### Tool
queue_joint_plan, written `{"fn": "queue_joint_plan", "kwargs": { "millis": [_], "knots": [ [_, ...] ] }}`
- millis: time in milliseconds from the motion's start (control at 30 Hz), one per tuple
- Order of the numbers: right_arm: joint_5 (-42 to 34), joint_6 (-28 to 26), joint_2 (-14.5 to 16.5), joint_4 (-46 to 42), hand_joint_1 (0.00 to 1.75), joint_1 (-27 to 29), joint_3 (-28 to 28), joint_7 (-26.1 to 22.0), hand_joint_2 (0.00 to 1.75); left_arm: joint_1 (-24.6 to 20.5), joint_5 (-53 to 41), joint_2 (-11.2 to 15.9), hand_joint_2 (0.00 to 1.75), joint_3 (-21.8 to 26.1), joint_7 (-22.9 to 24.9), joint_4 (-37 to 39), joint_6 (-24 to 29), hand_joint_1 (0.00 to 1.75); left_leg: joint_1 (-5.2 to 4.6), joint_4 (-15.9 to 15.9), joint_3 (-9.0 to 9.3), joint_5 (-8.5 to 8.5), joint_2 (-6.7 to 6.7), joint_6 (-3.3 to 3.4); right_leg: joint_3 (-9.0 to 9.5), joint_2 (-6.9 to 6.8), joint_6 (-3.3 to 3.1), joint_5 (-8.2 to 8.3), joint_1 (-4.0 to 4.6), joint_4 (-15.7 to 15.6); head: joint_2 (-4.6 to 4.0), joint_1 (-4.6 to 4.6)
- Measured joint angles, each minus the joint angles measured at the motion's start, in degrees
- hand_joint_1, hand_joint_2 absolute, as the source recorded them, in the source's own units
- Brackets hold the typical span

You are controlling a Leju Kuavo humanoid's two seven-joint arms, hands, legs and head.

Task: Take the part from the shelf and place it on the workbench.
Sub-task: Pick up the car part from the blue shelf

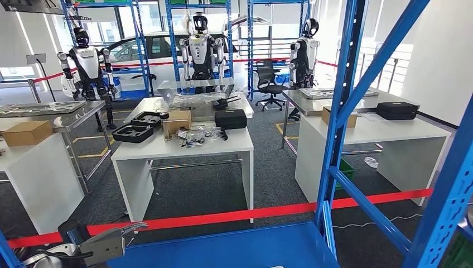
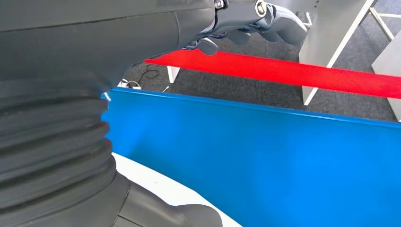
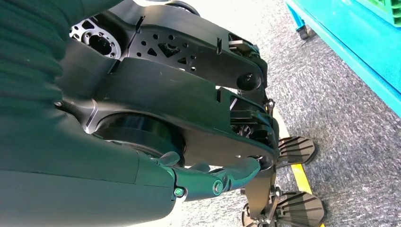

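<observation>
Shelf [image 1: 234, 245] blue; left hand [image 1: 109, 243] just beside, fingers [image 2: 279, 21] apart.

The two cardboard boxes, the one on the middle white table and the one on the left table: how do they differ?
The middle cardboard box stands among clutter, beside black cases and a heap of clear plastic bags; the left cardboard box sits apart near its table's edge. The middle one looks taller and more cube-like, the left one lower and wider. Both are plain brown, closed, and rest on white tables.
</observation>
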Motion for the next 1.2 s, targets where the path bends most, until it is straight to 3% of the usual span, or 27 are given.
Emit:
{"fn": "queue_joint_plan", "kwargs": {
  "millis": [333,633,800,1200],
  "knots": [
    [0.1,0.1,0.0,0.0,0.00,0.0,0.0,-0.2,1.75,-1.1,-3.1,0.2,1.75,-4.3,0.3,1.5,-0.6,0.00,0.00,0.0,0.00,0.00,0.00,0.00,0.00,-0.01,0.01,0.00,0.00,0.0,0.00,0.00],
    [0.1,0.1,0.0,0.0,0.00,0.0,0.1,-0.3,1.75,-1.2,-3.5,0.2,1.75,-5.5,0.5,1.9,-0.3,0.00,0.00,0.0,0.00,0.00,0.01,0.00,0.00,0.00,0.01,0.00,0.00,0.0,0.00,0.00],
    [-0.4,0.1,0.0,0.0,0.00,0.0,0.1,-0.4,1.75,-1.7,-5.2,-1.1,1.75,-10.6,1.8,3.6,-1.4,0.00,-0.02,0.0,0.00,0.00,0.01,0.00,-0.01,0.01,0.01,0.01,-0.01,0.0,0.00,0.00],
    [-0.9,0.1,0.0,0.0,0.00,0.1,0.1,-0.9,1.75,-2.7,-7.3,-2.7,1.75,-16.1,3.4,5.7,-2.6,0.00,-0.03,0.0,0.01,0.00,0.01,0.00,-0.01,0.01,0.01,0.01,-0.02,0.0,0.00,0.00]
  ]
}}
